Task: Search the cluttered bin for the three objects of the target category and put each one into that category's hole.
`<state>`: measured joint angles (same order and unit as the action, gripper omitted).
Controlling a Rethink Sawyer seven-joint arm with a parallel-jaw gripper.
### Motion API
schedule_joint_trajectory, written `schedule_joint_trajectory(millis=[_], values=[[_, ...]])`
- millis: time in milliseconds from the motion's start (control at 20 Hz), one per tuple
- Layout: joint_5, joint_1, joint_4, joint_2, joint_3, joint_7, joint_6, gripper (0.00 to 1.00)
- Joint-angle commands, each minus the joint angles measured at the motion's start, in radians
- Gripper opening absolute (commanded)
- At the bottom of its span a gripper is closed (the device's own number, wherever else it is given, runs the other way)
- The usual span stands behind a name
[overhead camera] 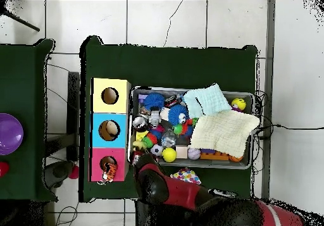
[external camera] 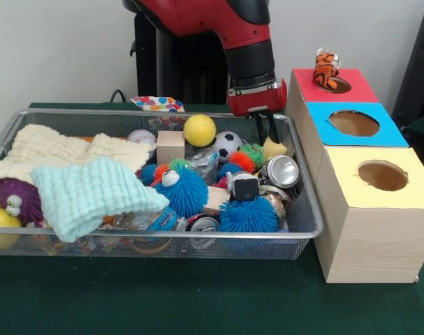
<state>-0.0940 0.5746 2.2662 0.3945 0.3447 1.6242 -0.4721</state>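
At the bin's far corner beside the boxes, your gripper [external camera: 266, 130] hangs low with its fingers slightly apart, clamped on a pale yellow plush.

You can see the tiger plush [external camera: 326, 70] draped on the rim of the red-faced hole [external camera: 339, 86], half in. The pale yellow plush [external camera: 273, 148] is in the wire bin [external camera: 304, 183] between the fingertips, beside a crushed can [external camera: 282, 171], a soccer ball [external camera: 228, 144] and blue puffer balls [external camera: 249, 215].

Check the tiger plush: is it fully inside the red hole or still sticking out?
Sticking out. The tiger plush sits at the rim of the red-faced hole, most of its body above the box top; the overhead view agrees.
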Motion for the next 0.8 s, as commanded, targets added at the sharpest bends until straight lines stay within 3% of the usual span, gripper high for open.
schedule_joint_trajectory(millis=[50, 200, 400, 800], values=[[0.124, -0.071, -0.053, 0.155, -0.002, 0.22, 0.099, 0.0], [0.202, -0.103, -0.042, 0.259, -0.014, 0.221, 0.219, 0.0], [0.271, -0.142, -0.049, 0.341, -0.047, 0.215, 0.345, 0.0], [0.28, -0.163, -0.063, 0.369, -0.066, 0.208, 0.411, 0.0]])
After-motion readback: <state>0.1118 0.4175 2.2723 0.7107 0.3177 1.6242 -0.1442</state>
